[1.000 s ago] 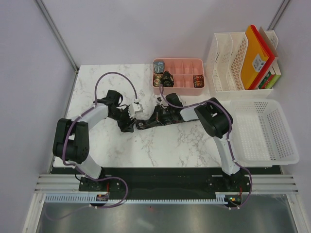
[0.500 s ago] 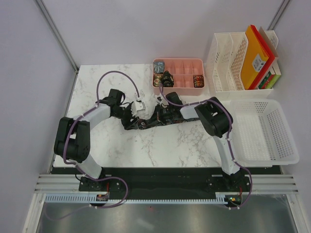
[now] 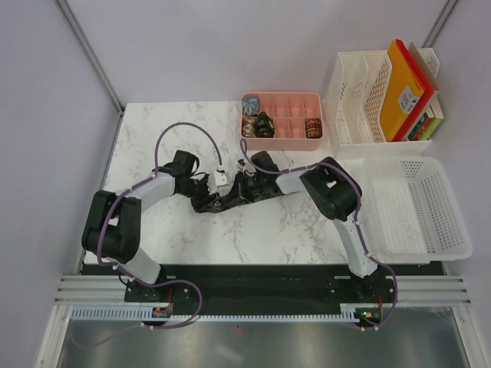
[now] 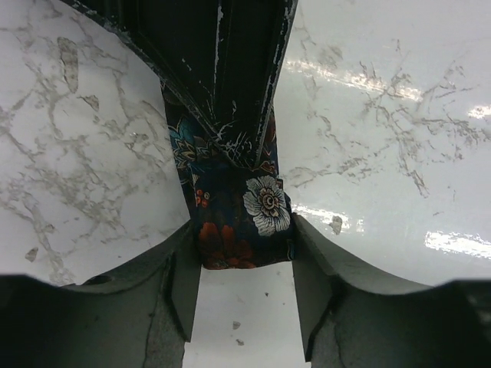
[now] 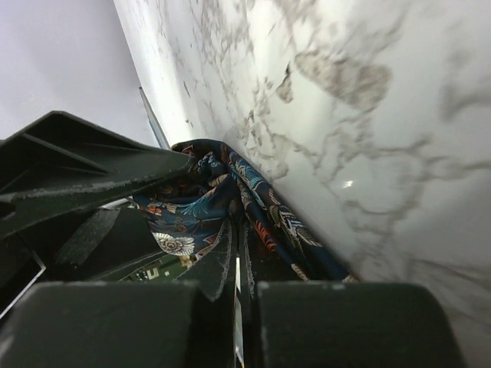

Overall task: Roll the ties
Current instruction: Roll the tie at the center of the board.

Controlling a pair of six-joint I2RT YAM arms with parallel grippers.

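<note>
Right end effector [image 4: 234, 146] covers upper tie [image 4: 238, 222]

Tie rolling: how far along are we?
Done: four rolled ties sit in the pink plastic compartment tray. In hand: a dark floral fabric necktie, right gripper shut on it, left gripper straddling its end. Left: finishing that roll, probably traying it.
</note>
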